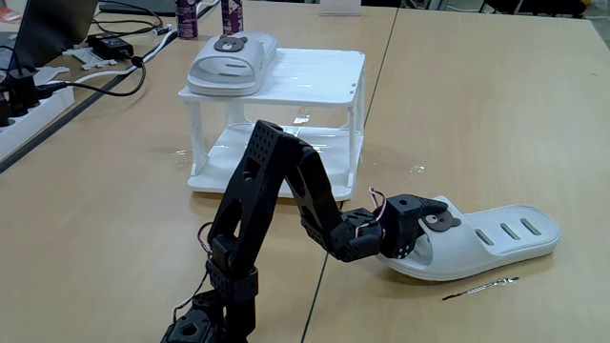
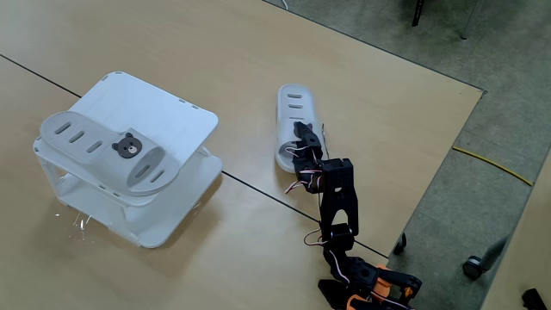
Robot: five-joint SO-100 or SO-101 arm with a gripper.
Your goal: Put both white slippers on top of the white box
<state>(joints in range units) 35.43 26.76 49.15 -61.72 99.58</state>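
Note:
One white slipper (image 1: 229, 62) (image 2: 95, 151) lies flat on the top of the white box (image 1: 315, 76) (image 2: 164, 108), toward one side, its bear badge showing. The other white slipper (image 1: 496, 238) (image 2: 297, 103) lies flat on the table, apart from the box. My gripper (image 1: 427, 236) (image 2: 301, 138) is low at that slipper's strap end, right beside its bear badge. Its fingers are against the strap. The gripper body hides how the jaws stand.
A thin metal tool (image 1: 481, 286) lies on the table just in front of the loose slipper. A power strip (image 1: 24, 110), cables and two bottles (image 1: 186, 17) sit at the back left. In a fixed view the table edge (image 2: 448, 164) runs close to the arm's base.

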